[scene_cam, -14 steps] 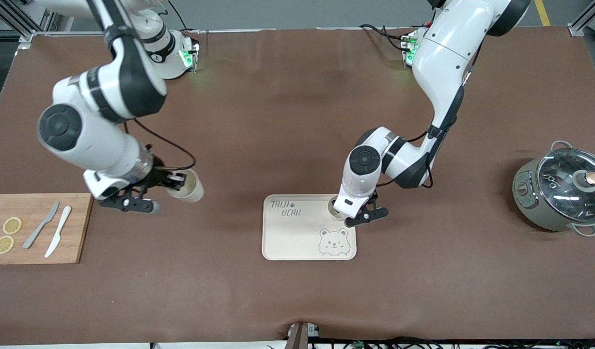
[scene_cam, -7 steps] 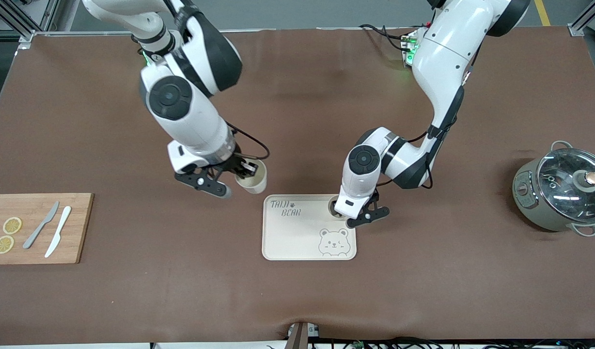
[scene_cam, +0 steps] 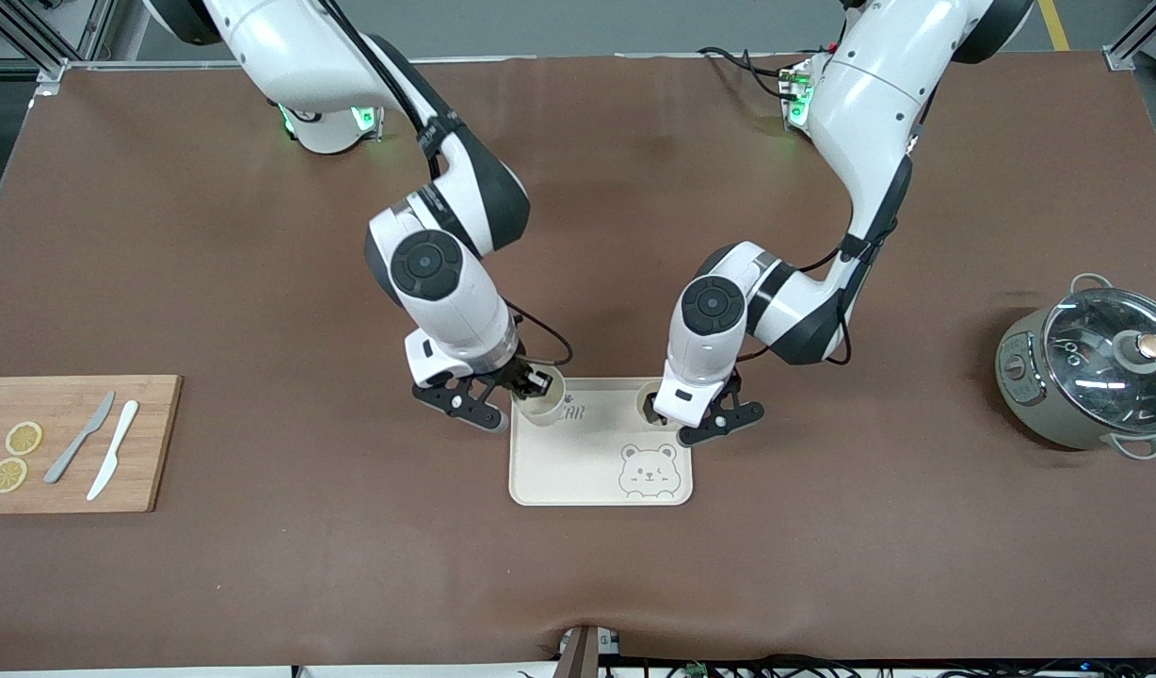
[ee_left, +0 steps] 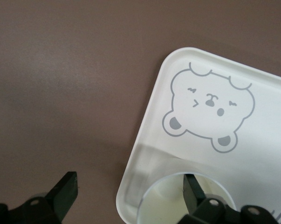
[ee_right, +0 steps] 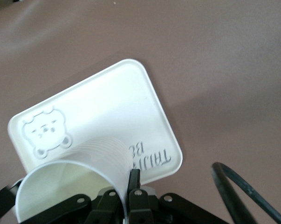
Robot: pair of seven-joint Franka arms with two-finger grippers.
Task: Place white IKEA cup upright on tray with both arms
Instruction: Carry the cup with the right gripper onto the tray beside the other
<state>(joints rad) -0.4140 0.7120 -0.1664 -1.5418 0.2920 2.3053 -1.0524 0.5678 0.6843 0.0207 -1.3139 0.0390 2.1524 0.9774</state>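
The cream tray with a bear drawing lies mid-table; it also shows in the left wrist view and the right wrist view. My right gripper is shut on the rim of a white cup, mouth up, over the tray's lettered corner. In the right wrist view, my right gripper pinches the cup's wall. A second white cup stands upright in the tray's other corner on the robots' side. My left gripper is open there, one finger inside that cup, the other well outside it.
A wooden cutting board with two knives and two lemon slices lies at the right arm's end of the table. A grey-green pot with a glass lid stands at the left arm's end.
My right arm has carried its cup from beside the cutting board across to over the tray's lettered corner. The left arm has barely moved at its cup.
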